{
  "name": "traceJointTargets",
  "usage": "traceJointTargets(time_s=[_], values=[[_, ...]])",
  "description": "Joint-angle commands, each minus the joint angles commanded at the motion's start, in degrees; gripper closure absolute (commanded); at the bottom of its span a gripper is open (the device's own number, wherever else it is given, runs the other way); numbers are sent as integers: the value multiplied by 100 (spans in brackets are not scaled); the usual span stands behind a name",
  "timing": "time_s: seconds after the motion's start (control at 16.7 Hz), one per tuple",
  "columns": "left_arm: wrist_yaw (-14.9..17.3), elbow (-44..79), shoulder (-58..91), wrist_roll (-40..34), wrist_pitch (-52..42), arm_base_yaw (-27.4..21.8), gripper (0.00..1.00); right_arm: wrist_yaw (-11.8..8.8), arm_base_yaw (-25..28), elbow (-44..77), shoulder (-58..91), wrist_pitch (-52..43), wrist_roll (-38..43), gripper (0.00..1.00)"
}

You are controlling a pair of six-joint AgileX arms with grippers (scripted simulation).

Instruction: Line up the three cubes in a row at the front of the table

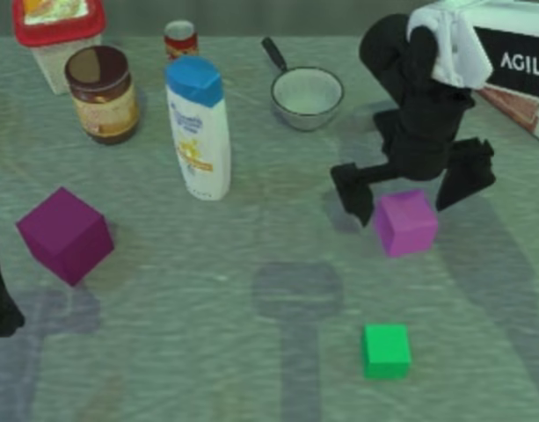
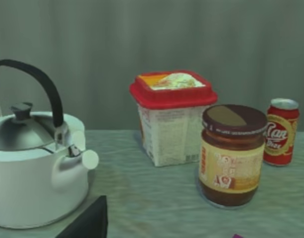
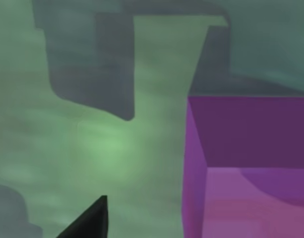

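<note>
Right claw (image 1: 411, 188) spread wide, straddling the pinkish-purple cube (image 1: 406, 222) at four o'clock on the counter (image 1: 251, 264). Best to centre, drop lower, then squeeze squarely.

Rendered tabletop – kettle (image 2: 37, 163), jar (image 1: 102, 94), shampoo bottle (image 1: 199, 127) suggest a kitchen.

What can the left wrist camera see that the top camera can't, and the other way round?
Only the left wrist view shows the white kettle. Only the top view shows the three cubes: dark purple cube, pink cube, green cube, plus the right end effector open above the pink cube. Both show the red-lidded tub, brown jar, red can and table.
</note>
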Motion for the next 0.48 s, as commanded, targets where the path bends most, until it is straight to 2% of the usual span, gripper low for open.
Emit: traceJointTargets(time_s=[0.24,0.48], values=[[0,0,0,0,0,0,0,3,-2,-517,259,764,1,0],[0,0,0,0,0,0,0,3,-1,-555,281,813,2,0]])
